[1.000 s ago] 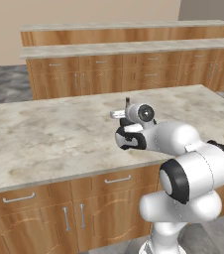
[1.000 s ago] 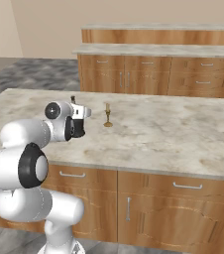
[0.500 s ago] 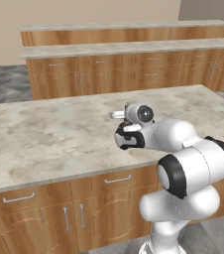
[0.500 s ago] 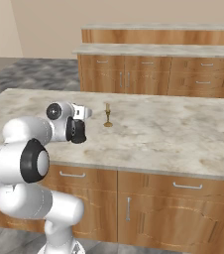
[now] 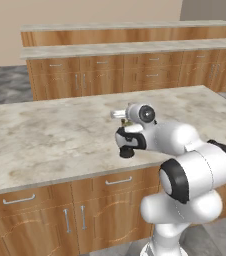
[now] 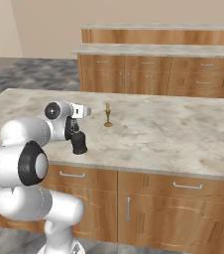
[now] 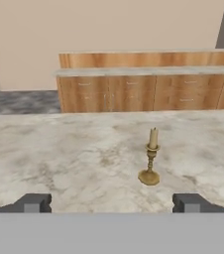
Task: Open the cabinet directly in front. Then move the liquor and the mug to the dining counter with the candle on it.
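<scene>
The liquor [image 6: 79,144], a squat near-black bottle, is in the air above the dining counter [image 6: 173,129] close to its front edge, just under my wrist; it also shows as the liquor [image 5: 127,149]. My gripper [image 6: 88,111] [image 5: 113,114] hovers above the bottle, apart from it, and points level across the marble top. In the hand view my gripper [image 7: 116,203] is open and holds nothing. The candle [image 7: 150,158] [image 6: 107,115] stands in its brass stick a short way ahead of the fingers. The mug and the cabinet are out of view.
Two long wood-fronted wall counters [image 5: 135,70] run along the back, beyond a strip of grey floor [image 6: 29,74]. Drawers and doors with silver handles [image 6: 186,186] line the island's front below the marble top.
My hand has stayed level, facing the candle. The liquor bottle is lower than before, and the candle has not moved.
</scene>
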Controlling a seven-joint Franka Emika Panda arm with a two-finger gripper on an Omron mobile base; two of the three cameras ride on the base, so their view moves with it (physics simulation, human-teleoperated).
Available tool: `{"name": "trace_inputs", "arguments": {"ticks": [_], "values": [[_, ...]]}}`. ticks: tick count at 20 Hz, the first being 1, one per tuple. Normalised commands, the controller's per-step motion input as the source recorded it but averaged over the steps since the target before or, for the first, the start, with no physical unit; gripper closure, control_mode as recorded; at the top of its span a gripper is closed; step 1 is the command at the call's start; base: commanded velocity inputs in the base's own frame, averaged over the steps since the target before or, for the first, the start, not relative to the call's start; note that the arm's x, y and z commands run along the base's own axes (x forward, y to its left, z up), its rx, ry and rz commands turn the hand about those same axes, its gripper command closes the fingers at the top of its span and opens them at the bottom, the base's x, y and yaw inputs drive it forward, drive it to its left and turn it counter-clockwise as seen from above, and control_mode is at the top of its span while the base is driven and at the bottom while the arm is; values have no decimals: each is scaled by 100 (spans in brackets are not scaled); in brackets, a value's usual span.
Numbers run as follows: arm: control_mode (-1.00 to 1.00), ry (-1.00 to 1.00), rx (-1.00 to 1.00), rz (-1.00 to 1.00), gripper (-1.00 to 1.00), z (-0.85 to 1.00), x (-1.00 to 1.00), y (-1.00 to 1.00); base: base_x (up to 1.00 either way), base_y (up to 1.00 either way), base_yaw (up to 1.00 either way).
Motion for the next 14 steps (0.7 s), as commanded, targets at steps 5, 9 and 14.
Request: {"name": "trace_inputs", "arguments": {"ticks": [5, 9, 14], "values": [[-100, 10, 5, 0, -100, 86, -81, 21, 0, 0, 0], [-100, 11, 0, 3, -100, 9, -100, 39, 0, 0, 0], [-100, 24, 10, 5, -100, 24, -100, 22, 0, 0, 0]]}}
